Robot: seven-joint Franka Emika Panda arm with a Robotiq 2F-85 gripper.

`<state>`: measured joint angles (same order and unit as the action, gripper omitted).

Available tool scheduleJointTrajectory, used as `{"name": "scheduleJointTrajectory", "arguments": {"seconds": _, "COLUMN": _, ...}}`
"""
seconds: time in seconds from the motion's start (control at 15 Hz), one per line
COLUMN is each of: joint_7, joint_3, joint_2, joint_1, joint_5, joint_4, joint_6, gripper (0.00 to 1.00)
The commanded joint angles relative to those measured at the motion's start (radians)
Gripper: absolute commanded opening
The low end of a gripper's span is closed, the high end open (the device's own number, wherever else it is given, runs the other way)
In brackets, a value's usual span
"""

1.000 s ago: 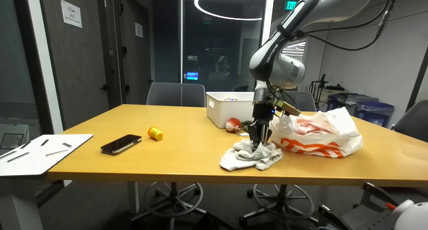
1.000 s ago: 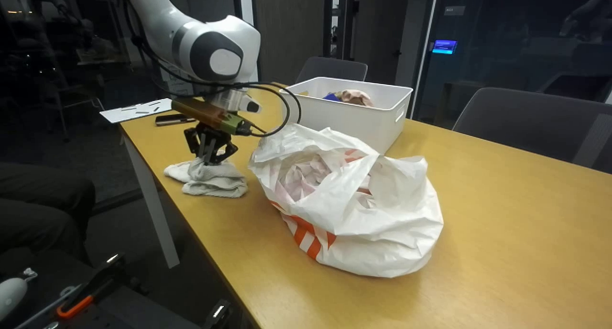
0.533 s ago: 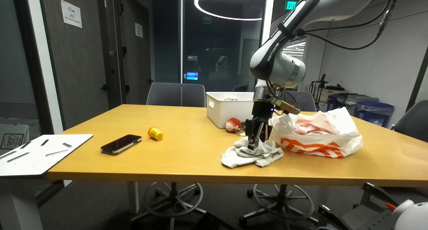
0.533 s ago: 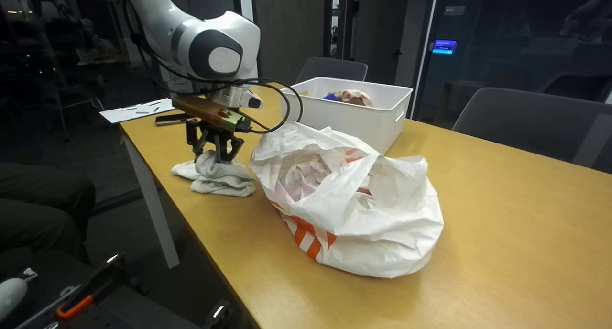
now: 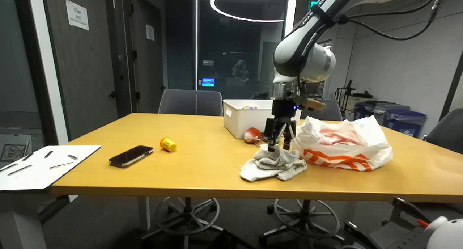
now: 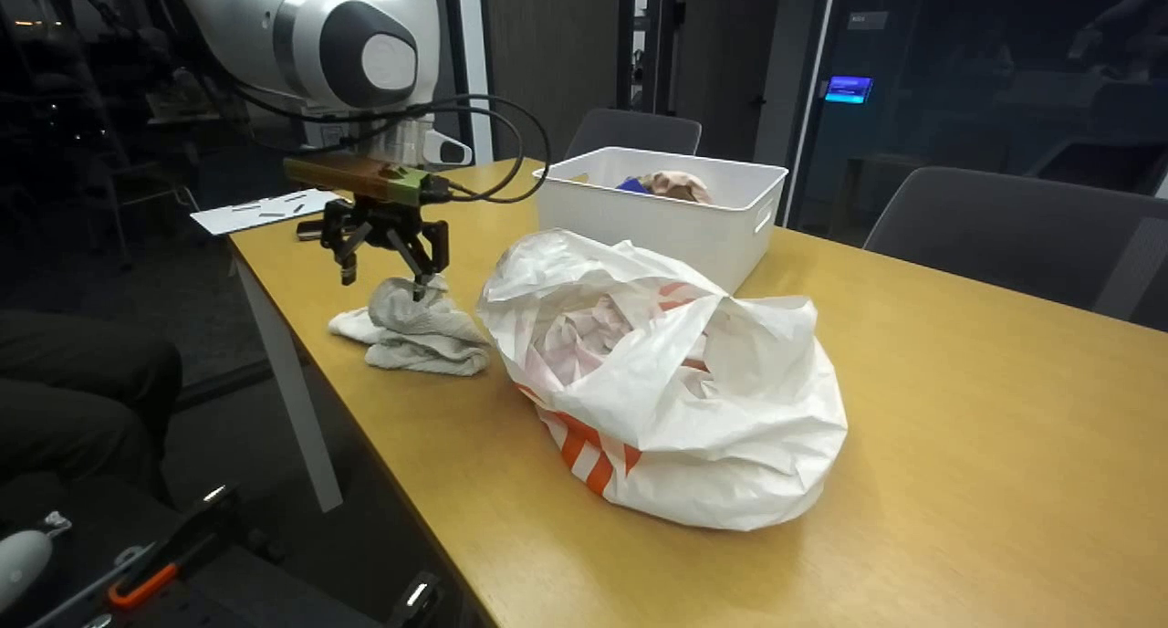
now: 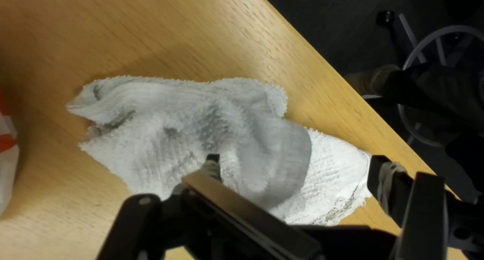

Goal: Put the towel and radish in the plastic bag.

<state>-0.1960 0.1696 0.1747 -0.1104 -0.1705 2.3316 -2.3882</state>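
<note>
The towel (image 5: 271, 166), pale grey and crumpled, lies on the table near its front edge, just beside the plastic bag (image 6: 675, 409). Above it hangs my gripper (image 6: 383, 284), pointing down, its fingers spread with nothing between them. In the wrist view the towel (image 7: 170, 112) fills the middle, below the gripper (image 7: 297, 165). White with orange print, the bag rests on the table with its mouth up; pinkish folds show inside. A red, round radish (image 5: 252, 135) sits by the white box in an exterior view, partly beside something dark green.
At the back stands a white box (image 6: 639, 231) with several things in it, behind the bag. A phone (image 5: 131, 156), a small yellow cup (image 5: 168, 144) and a white board (image 5: 47, 167) with dark strips lie toward the far side from the bag.
A second ago the fingers were close together, down in the towel. They have since spread apart and risen off it. The towel shifted slightly toward the bag and stays on the table.
</note>
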Motion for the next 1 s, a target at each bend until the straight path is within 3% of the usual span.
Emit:
{"name": "scheduleJointTrajectory", "arguments": {"seconds": 0.0, "joint_7": 0.079, "joint_3": -0.024, "joint_2": 0.024, "joint_1": -0.033, "joint_5": 0.173, "joint_4": 0.027, "joint_6": -0.089, "gripper": 1.00}}
{"name": "scheduleJointTrajectory", "arguments": {"seconds": 0.2, "joint_7": 0.208, "joint_3": -0.066, "joint_2": 0.094, "joint_1": -0.066, "joint_5": 0.406, "joint_4": 0.027, "joint_6": -0.192, "gripper": 1.00}}
{"name": "scheduleJointTrajectory", "arguments": {"seconds": 0.33, "joint_7": 0.282, "joint_3": -0.098, "joint_2": 0.146, "joint_1": -0.085, "joint_5": 0.496, "joint_4": 0.019, "joint_6": -0.252, "gripper": 1.00}}
{"name": "scheduleJointTrajectory", "arguments": {"seconds": 0.67, "joint_7": 0.329, "joint_3": -0.136, "joint_2": 0.224, "joint_1": -0.115, "joint_5": 0.524, "joint_4": -0.015, "joint_6": -0.276, "gripper": 1.00}}
{"name": "scheduleJointTrajectory", "arguments": {"seconds": 0.73, "joint_7": 0.345, "joint_3": -0.149, "joint_2": 0.224, "joint_1": -0.126, "joint_5": 0.538, "joint_4": -0.020, "joint_6": -0.275, "gripper": 0.75}}
{"name": "scheduleJointTrajectory", "arguments": {"seconds": 0.93, "joint_7": 0.355, "joint_3": -0.153, "joint_2": 0.217, "joint_1": -0.128, "joint_5": 0.526, "joint_4": -0.027, "joint_6": -0.275, "gripper": 0.59}}
